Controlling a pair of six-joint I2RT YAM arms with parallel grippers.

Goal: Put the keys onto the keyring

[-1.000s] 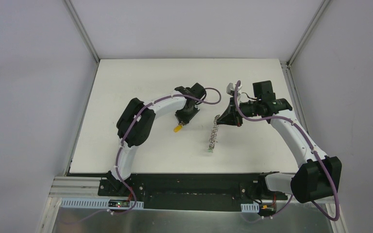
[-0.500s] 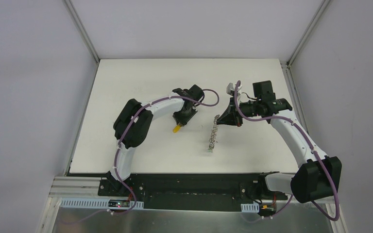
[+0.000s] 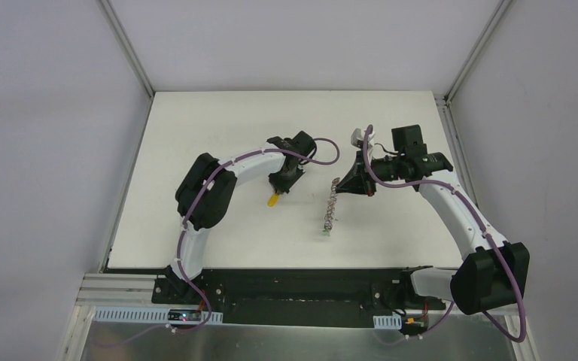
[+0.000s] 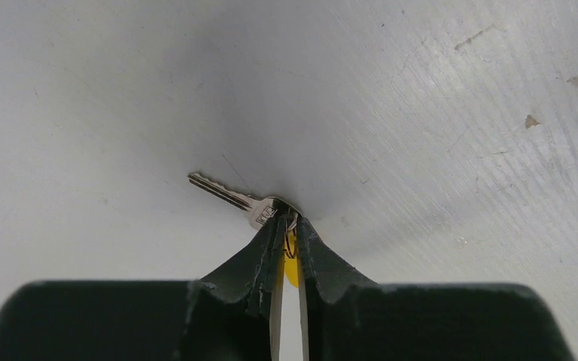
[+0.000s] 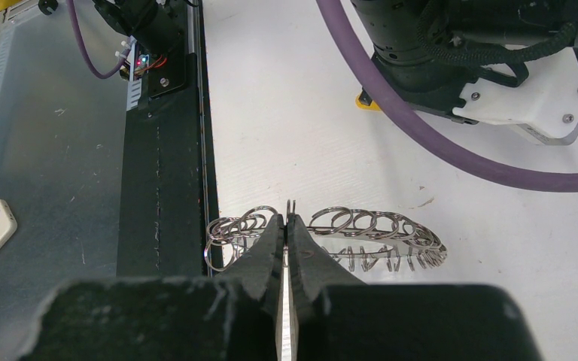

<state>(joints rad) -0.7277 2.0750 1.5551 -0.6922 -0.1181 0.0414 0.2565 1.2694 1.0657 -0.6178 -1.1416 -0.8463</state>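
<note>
Wrist view alone shows jaws pinching key (image 4: 233, 197)

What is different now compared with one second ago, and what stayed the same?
The left claw closed on the yellow key, and the left arm shifted slightly left in the top view. The right claw stays shut on the keyring; the keyring and the green key did not move.
</note>
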